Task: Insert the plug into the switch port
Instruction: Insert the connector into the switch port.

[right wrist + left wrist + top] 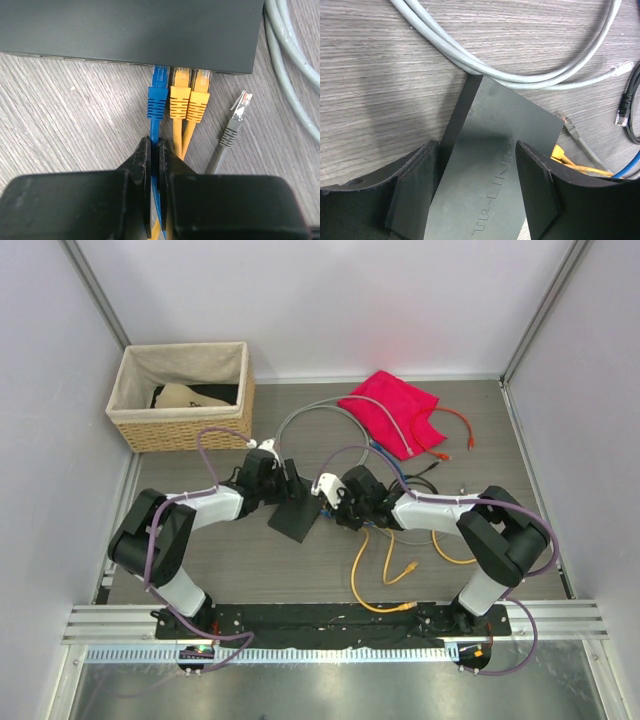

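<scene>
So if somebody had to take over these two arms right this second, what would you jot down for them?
Left gripper: closing around the flat dark grey switch box, one finger on each side, to brace it.
Right gripper: shut on the thin blue cable, just behind its blue plug.
Done: the blue plug sits in a port, level with two yellow plugs in the ports beside it.
Left: check that it is fully seated, which cannot be told from here, then let go with both grippers. A grey plug lies loose on the table nearby.
</scene>
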### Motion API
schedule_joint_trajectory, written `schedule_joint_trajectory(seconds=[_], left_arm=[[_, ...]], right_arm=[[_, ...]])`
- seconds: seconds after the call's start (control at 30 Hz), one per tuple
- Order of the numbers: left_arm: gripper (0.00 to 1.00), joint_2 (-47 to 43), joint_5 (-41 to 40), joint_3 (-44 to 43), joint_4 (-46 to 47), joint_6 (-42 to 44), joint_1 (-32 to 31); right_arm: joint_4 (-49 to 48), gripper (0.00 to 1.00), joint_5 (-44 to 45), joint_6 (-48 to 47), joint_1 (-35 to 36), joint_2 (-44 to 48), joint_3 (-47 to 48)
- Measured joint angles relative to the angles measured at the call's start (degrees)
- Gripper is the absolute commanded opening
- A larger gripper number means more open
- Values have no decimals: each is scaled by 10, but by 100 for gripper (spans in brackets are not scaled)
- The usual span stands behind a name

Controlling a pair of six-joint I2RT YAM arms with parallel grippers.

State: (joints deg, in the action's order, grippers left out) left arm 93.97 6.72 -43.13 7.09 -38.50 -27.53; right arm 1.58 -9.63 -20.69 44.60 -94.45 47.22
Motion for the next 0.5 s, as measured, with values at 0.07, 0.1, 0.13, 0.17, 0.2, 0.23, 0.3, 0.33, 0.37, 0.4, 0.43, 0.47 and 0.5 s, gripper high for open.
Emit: schedule_joint_trajectory(seconds=[0.07, 0.1, 0.13, 0.17, 0.2, 0.23, 0.3, 0.33, 0.37, 0.4, 0.43, 0.47, 0.5], left_arm=[[66, 0, 2, 10, 14, -2, 2], [65, 0, 2, 17, 24, -3, 2], [65, 0, 1, 22, 31, -5, 2], [65, -1, 0, 28, 39, -9, 2], [65, -3, -2, 32, 46, -15, 2], [65, -4, -4, 37, 52, -18, 1], [64, -7, -12, 43, 61, -22, -4], [64, -7, -18, 45, 65, -23, -7], [63, -8, -23, 46, 67, -23, -9], [63, -9, -28, 47, 69, -24, -11], [63, -9, -31, 48, 70, -24, -13], [63, -9, -33, 48, 70, -24, -14], [63, -9, -35, 49, 70, -24, -15]], right_arm=[[-8, 1, -4, 15, -2, 0, -3], [-11, 1, -5, 24, -2, 0, -4], [-13, 1, -6, 32, -3, 0, -5], [-16, 1, -6, 42, -3, 0, -6], [-17, 1, -5, 51, -3, 0, -7], [-20, 1, -5, 60, -3, 0, -8], [-26, 1, -2, 75, -3, 1, -10], [-29, 1, -1, 81, -3, 1, -11], [-29, 1, 1, 85, -2, 1, -11], [-29, 1, 5, 89, 0, 1, -11], [-29, 1, 9, 90, 3, 1, -11], [-29, 1, 12, 91, 4, 1, -11], [-28, 1, 16, 91, 7, 1, -10]])
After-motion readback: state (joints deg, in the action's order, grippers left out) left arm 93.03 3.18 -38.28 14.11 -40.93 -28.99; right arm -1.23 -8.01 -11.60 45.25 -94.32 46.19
